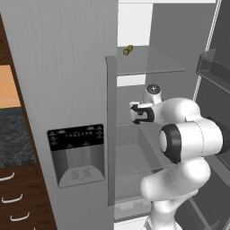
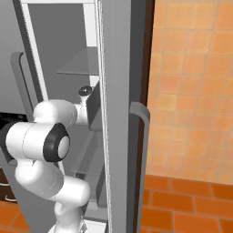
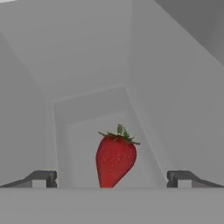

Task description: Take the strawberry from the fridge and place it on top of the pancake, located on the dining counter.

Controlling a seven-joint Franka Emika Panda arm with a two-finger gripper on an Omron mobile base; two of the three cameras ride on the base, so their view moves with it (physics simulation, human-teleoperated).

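arm is reaching into the open fridge (image 1: 67, 67), right compartment, at about the middle shelf level. left door is closed, with the black dispenser panel (image 1: 76, 152) and its long handle (image 1: 111, 130) facing the room. right door (image 2: 120, 113) is swung out, handle (image 2: 141, 132) visible from the right side.

gripper (image 3: 112, 179) is spread wide, both fingertips (image 3: 41, 178) far apart at the bottom of the hand view, nothing pinched between them. strawberry (image 3: 115, 157) sits between the two tips, roughly centred, green leaves up, pointed end down. it stands apart from both fingertips, no contact. can't tell how far ahead of the tips it is. it rests on a pale grey fridge surface with the grey inner walls closing in behind it.

from the left base view the wrist (image 1: 143, 110) is just past the door edge, pointing into the compartment, elbow (image 1: 188, 139) folded back out in front. glass shelf (image 1: 152, 67) above the wrist, small yellowish item (image 1: 128, 50) lying at its back left corner, well above the gripper.

outside: dark wood drawers (image 1: 18, 197) and a black tabletop (image 1: 15, 139) left of the fridge, orange tiled wall (image 2: 195, 82) to the right.
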